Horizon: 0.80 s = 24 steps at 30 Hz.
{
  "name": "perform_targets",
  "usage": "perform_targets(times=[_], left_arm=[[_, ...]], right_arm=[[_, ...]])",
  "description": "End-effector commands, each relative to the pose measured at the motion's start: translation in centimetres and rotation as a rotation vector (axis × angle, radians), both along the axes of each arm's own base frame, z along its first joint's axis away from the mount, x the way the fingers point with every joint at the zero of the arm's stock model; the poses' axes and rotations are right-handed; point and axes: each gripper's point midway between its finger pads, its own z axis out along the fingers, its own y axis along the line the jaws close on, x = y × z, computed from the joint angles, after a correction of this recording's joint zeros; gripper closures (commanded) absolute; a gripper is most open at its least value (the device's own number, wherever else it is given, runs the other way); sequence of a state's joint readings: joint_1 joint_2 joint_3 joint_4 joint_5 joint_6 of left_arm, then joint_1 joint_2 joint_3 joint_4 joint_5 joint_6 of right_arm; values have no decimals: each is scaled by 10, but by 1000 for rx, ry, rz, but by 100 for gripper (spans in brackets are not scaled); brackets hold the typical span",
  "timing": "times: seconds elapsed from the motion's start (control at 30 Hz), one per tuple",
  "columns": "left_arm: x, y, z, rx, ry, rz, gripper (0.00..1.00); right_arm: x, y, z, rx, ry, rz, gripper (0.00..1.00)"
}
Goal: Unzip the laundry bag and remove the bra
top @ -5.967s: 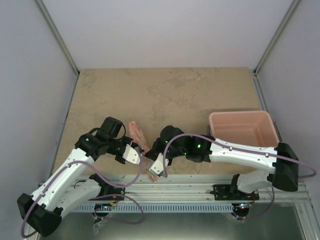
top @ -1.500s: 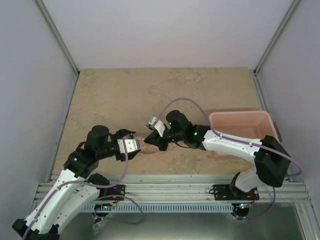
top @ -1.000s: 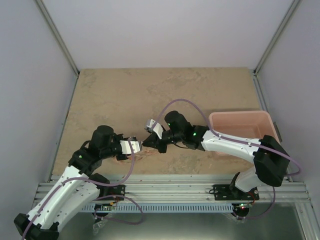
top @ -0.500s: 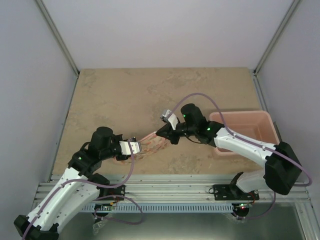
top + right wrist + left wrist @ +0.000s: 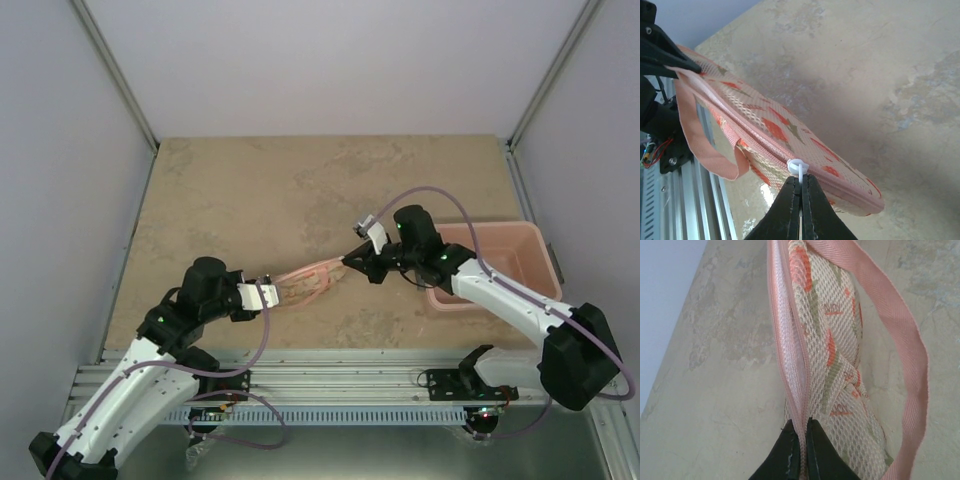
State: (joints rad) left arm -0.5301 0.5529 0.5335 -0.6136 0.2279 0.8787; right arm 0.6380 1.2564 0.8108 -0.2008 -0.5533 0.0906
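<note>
The laundry bag (image 5: 305,283), cream mesh with orange-pink print and a pink zip rim, hangs stretched between my two grippers just above the table. My left gripper (image 5: 264,283) is shut on the bag's pink zip rim (image 5: 801,405) at its left end. My right gripper (image 5: 348,261) is shut on the white zip pull (image 5: 799,168) at the bag's right part. A pink strap loop (image 5: 912,365) hangs off the bag. In the right wrist view the bag (image 5: 785,132) runs from the left gripper's black fingers (image 5: 670,57) to a rounded end at lower right. The bra is hidden.
A pink rectangular plastic tub (image 5: 495,262) stands at the right, close behind my right arm. The table's near edge and a metal rail (image 5: 330,375) lie just below the bag. Grey walls close in the table on three sides.
My right gripper has travelled right and back, away from my left gripper, with the zip pull. The bag has been drawn out long between them. My left gripper has stayed near its place.
</note>
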Motion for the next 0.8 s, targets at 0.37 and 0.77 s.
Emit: perform_targets(times=[0.37, 0.77], left_arm=[[-47, -31, 69, -222, 220, -186, 13], [-10, -39, 61, -328, 262, -1, 28]], right_arm=[[-44, 77, 29, 103, 2, 193, 100], [-73, 123, 58, 157, -16, 291, 99]])
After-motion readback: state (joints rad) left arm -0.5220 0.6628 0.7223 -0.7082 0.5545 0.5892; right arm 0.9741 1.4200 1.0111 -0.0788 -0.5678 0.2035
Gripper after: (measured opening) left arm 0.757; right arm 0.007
